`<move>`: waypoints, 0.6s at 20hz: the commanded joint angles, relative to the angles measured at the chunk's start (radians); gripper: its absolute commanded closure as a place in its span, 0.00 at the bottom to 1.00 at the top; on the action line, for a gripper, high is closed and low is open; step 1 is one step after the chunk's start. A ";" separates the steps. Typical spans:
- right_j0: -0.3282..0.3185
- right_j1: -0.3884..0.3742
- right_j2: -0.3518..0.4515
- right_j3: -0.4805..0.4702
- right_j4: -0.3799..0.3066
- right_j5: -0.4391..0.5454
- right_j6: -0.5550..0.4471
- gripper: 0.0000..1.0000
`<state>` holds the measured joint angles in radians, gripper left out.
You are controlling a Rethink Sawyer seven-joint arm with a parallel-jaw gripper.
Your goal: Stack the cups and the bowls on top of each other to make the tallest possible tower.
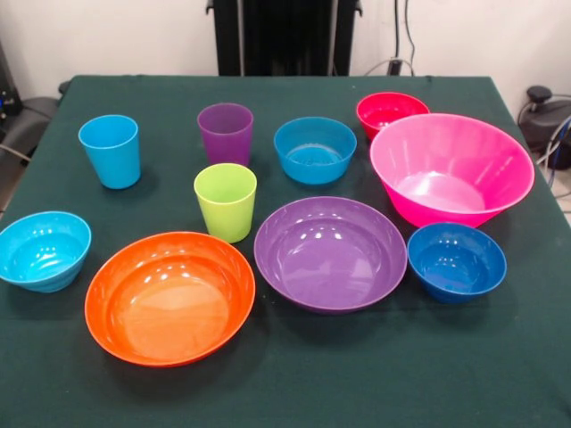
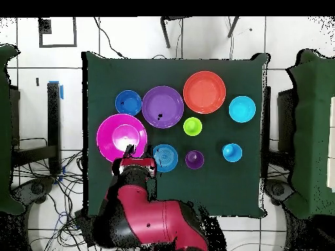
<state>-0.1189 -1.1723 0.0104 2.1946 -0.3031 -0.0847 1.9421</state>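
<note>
**A:** Since nothing is stacked yet, all ten pieces sit singly on the green table point(image 1: 500, 374). Front view: light blue cup point(image 1: 110, 150) far left, purple cup point(image 1: 225, 132) far centre, lime green cup point(image 1: 226, 201) just nearer than it. Blue bowl point(image 1: 314, 149) and red bowl point(image 1: 391, 111) far right, with the red one tucked behind the big pink bowl point(image 1: 451, 168).

**B:** Near row?

**A:** Cyan bowl point(image 1: 43, 250) at left edge, orange bowl point(image 1: 169, 296), purple bowl point(image 1: 330, 252), dark blue bowl point(image 1: 456, 260) on the right, close under the pink one.

**B:** Gripper?

**A:** Only the arm point(image 2: 147, 219) shows, overhead, its head over the table between the pink and blue bowls. The pincer is parted.

**B:** Handling?

**A:** My read: thin glossy plastic, light, stiff, not fragile, but slick. Pieces will likely skate on the cloth if nudged and slip in a loose pinch. I'd take each one by the rim wall, one finger inside and one outside. Cups taper, so a side grip could squeeze them upward and out.

**B:** Risk?

**A:** Red bowl is crowded by the pink wall; approach from its free side.
</note>
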 commanded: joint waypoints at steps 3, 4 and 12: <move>0.071 0.228 -0.100 -0.010 -0.063 -0.202 0.074 0.00; 0.079 0.246 -0.111 -0.015 -0.057 -0.225 0.072 0.00; 0.118 0.376 -0.170 -0.058 -0.027 -0.382 0.053 0.00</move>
<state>-0.0251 -0.9464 -0.1286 2.1879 -0.3023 -0.3927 1.9421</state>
